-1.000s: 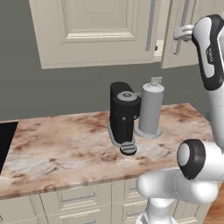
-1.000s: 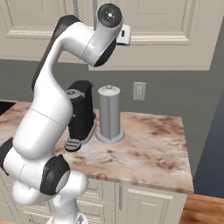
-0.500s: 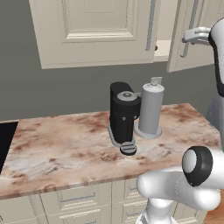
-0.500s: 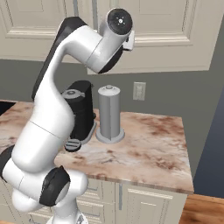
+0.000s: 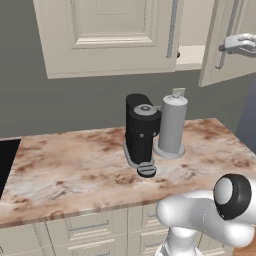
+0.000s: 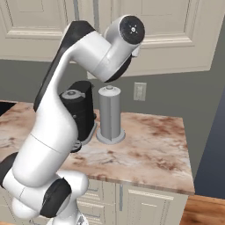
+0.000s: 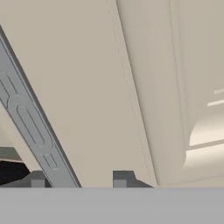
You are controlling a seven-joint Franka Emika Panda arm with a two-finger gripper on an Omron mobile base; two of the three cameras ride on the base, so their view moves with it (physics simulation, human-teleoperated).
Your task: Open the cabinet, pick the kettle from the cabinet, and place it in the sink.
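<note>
The cream cabinet [image 5: 107, 35] hangs above the counter. Its left door is closed. Its right door [image 5: 227, 22] stands swung out partway, showing a strip of pale shelf [image 5: 192, 51] inside. My gripper [image 5: 225, 48] is open around that door's long silver bar handle [image 5: 220, 60]. In the hand view the handle [image 7: 30, 127] runs diagonally down between my two dark fingertips [image 7: 122, 178], with the door panel [image 7: 144, 87] right behind it. The kettle is hidden and the sink is out of view.
On the marble counter [image 5: 75, 165] stand a black coffee machine [image 5: 142, 130] and a tall grey canister [image 5: 172, 125], also seen as the canister [image 6: 110, 112] from the right. A black cooktop [image 5: 6, 157] lies at the left edge. The counter ends at the right [image 6: 186, 176].
My gripper has moved right and outward with the handle, and the right cabinet door has swung further open. The things on the counter have not moved.
</note>
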